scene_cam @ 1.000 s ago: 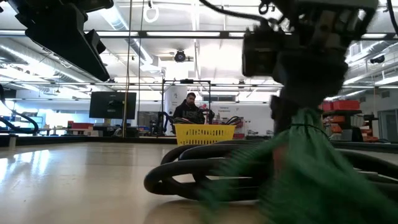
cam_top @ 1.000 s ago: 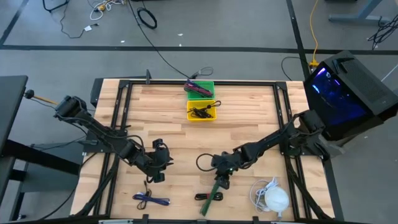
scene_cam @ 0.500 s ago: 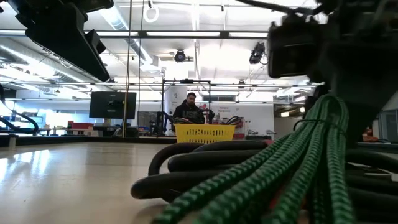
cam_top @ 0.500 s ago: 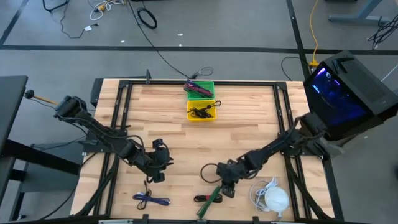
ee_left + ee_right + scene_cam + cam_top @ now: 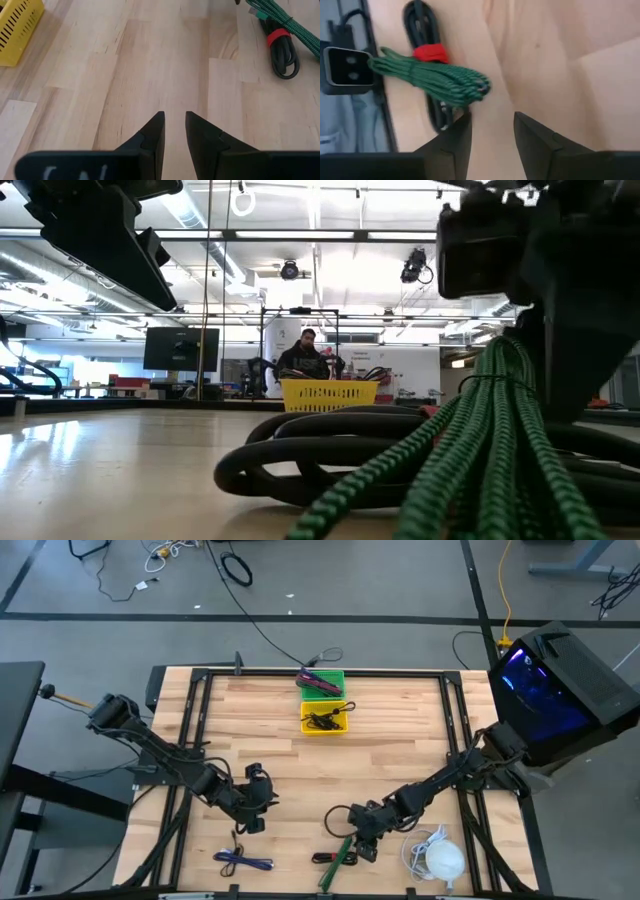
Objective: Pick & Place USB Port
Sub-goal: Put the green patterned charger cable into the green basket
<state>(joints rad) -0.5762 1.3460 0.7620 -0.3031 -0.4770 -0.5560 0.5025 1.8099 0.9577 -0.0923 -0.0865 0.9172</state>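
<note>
A green braided cable bundle (image 5: pixel 339 858) (image 5: pixel 430 75) lies on the wood near the table's near edge. It rests across a black cable bound with a red band (image 5: pixel 431 52). My right gripper (image 5: pixel 364 838) (image 5: pixel 492 127) is open and hovers just beside the green bundle's end, with bare wood between its fingers. In the low view the green bundle (image 5: pixel 480 440) slants up in front of this gripper. A black looped cable (image 5: pixel 337 815) (image 5: pixel 300 450) lies just behind. My left gripper (image 5: pixel 255 804) (image 5: pixel 174 122) is open over bare wood left of centre.
A yellow bin (image 5: pixel 325 720) and a green bin (image 5: pixel 322 683), both holding cables, sit at the far edge. A purple cable (image 5: pixel 243 861) lies near the near edge on the left, and a white cable with a round white piece (image 5: pixel 438 858) on the right. A person shows far behind the table.
My right gripper has moved toward the table's near edge and a little to the right. The green bundle has gone with it, from swinging and blurred under the gripper to lying slanted nearer that edge. The black looped cable has slid the same way.
</note>
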